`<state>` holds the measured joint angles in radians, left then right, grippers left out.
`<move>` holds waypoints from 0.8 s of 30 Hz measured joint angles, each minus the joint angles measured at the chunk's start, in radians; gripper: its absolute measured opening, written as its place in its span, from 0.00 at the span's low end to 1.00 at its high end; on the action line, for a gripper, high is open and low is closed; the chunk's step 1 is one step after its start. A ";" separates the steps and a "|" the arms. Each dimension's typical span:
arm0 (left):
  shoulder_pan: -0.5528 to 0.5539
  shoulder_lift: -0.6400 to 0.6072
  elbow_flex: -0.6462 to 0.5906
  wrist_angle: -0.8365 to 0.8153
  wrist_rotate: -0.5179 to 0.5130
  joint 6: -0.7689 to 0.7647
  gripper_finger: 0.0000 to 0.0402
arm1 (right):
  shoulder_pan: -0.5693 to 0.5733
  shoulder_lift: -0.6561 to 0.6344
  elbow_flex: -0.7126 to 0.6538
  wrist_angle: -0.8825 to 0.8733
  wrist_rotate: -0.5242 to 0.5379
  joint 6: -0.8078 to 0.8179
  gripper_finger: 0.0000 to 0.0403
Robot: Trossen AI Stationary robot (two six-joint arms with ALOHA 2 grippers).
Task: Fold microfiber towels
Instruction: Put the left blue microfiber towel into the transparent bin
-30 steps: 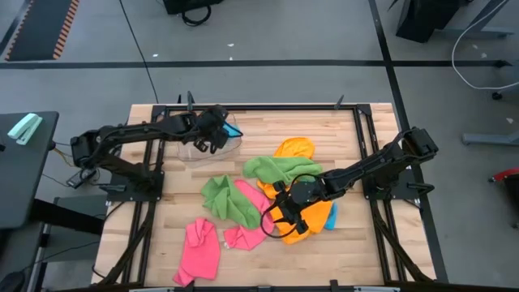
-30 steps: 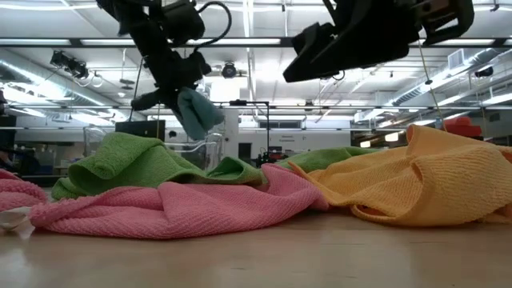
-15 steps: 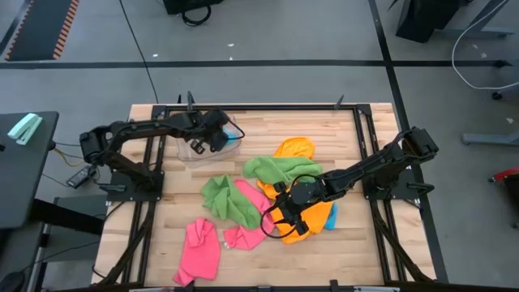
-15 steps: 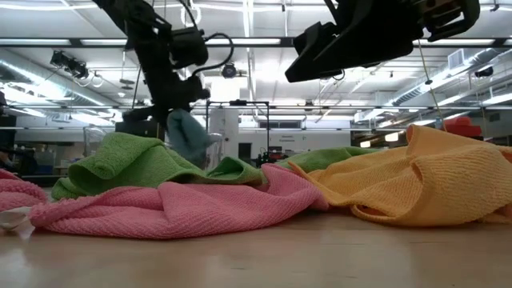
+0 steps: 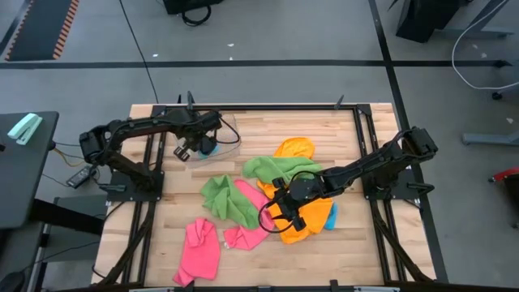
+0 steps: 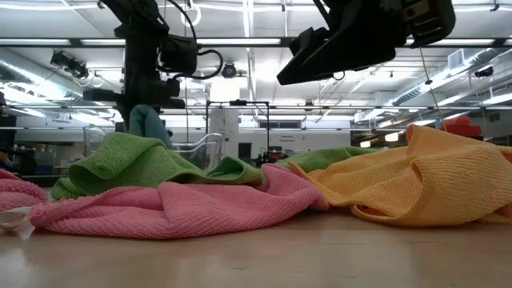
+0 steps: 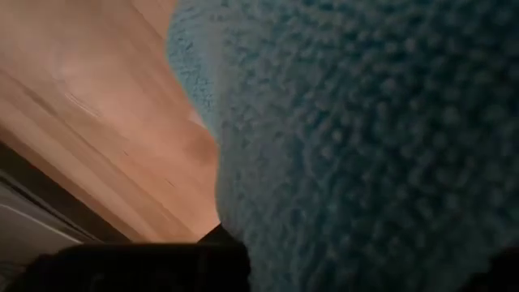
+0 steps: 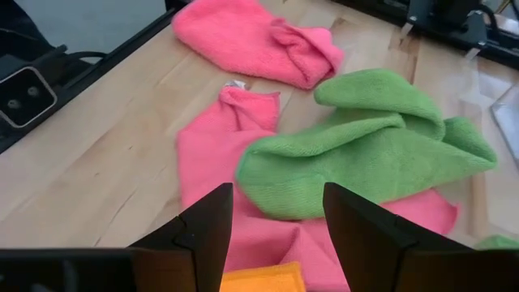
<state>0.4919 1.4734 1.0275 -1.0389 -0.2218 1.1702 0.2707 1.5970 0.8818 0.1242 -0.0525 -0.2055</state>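
Near edge of the wooden table (image 5: pixel 162 243): a pink towel (image 5: pixel 199 250) lies crumpled, with a second pink towel (image 5: pixel 247 217) just beside it, partly under a green towel (image 5: pixel 227 197). Centre: the right gripper (image 5: pixel 282 212) hovers above the heap with its fingers (image 8: pixel 207 231) spread apart and nothing between them; an orange towel (image 5: pixel 312 219) lies bunched beneath it, with a small strip of blue cloth showing at that towel's right edge. Beyond, a second green towel (image 5: pixel 274 169) lies draped across the middle, touching another orange towel (image 5: pixel 295 148) farther back. Far left: the left gripper (image 5: pixel 195 147) is clenched on a blue towel (image 5: pixel 208 148), held low over a clear plastic tub (image 5: pixel 229 134); in the left wrist view the blue towel (image 7: pixel 365 138) fills most of the frame, close against the wood. In the low view the same blue towel (image 6: pixel 148 122) hangs behind the green heap (image 6: pixel 128 164)
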 joint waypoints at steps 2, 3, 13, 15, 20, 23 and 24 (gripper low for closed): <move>0.000 0.000 0.000 -0.019 -0.001 -0.007 0.11 | -0.005 0.000 0.000 0.010 0.000 -0.004 0.50; 0.000 0.002 0.000 -0.025 -0.001 -0.008 0.10 | -0.008 0.000 0.000 0.017 0.000 -0.006 0.50; 0.027 0.228 0.238 -0.209 0.001 -0.080 0.09 | -0.009 0.000 0.000 0.032 0.000 0.000 0.50; 0.046 0.302 0.306 -0.290 0.013 -0.115 0.09 | -0.007 0.000 0.000 0.029 0.000 0.001 0.50; 0.068 0.446 0.409 -0.432 0.027 -0.160 0.09 | 0.004 0.000 0.000 0.014 0.000 0.014 0.50; 0.062 0.497 0.431 -0.470 0.029 -0.158 0.09 | 0.008 0.000 0.000 -0.009 0.000 0.022 0.50; 0.060 0.510 0.434 -0.481 0.029 -0.154 0.09 | 0.008 0.000 0.000 -0.013 0.000 0.023 0.50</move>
<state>0.5517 1.9837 1.4619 -1.5204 -0.1932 1.0163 0.2783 1.5967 0.8822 0.1108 -0.0528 -0.1829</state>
